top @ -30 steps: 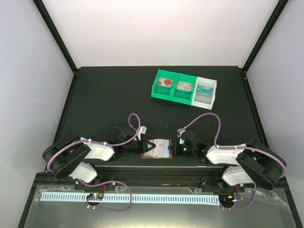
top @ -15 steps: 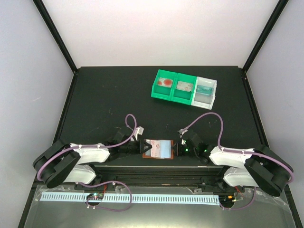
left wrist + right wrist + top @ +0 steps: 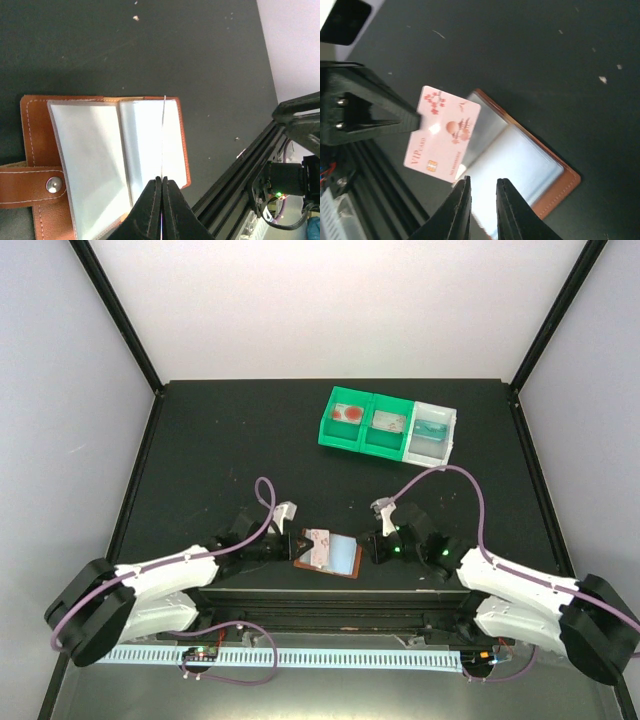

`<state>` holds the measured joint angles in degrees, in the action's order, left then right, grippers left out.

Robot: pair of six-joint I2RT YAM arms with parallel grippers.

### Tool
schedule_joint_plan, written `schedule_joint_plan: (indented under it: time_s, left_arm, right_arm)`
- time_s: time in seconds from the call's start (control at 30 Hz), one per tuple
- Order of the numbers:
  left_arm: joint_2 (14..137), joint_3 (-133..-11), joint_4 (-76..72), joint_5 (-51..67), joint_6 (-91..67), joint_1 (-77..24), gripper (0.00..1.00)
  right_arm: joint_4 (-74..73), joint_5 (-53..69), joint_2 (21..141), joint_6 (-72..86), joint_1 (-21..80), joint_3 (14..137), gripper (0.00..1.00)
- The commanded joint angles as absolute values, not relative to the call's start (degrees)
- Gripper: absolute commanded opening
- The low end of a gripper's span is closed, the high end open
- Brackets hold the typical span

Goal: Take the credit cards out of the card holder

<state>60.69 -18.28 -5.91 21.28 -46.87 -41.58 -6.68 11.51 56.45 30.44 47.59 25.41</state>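
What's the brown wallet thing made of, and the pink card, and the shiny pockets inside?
The card holder looks like brown leather or a fake of it: matte, with pale stitching and a shiny metal snap. Its pockets seem clear glossy plastic, catching glare. The pink card looks like thin stiff plastic, smooth and printed, flat though held by one edge.

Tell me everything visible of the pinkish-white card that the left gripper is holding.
The pinkish-white card is a thin plastic rectangle printed with red blossoms, "VIP CARD", a gold chip and a number line. The left gripper is shut on one edge, holding it tilted above the open card holder; from the left wrist it shows edge-on as a fine line. Nothing else appears to touch it.
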Motion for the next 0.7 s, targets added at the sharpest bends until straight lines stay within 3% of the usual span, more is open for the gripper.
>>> schedule_joint_plan:
  time_s: [0.0,0.3,0.67]
  left_arm:
    - [55.33,-21.42,0.20,20.30,-43.57,-41.20,0.02]
    - [47.58,-24.87,3.29,32.59,-35.24,-41.07,0.02]
    - [46.80,-22.42,-5.35,52.12,-34.80,-41.30,0.02]
  right_arm:
    - [-14.25,16.07,51.80,22.71,47.94,29.91,0.18]
    - [-27.14,24.04,45.53,17.33,47.94,38.92,0.24]
    - [-33.74,34.89,49.20,13.57,47.97,45.29,0.33]
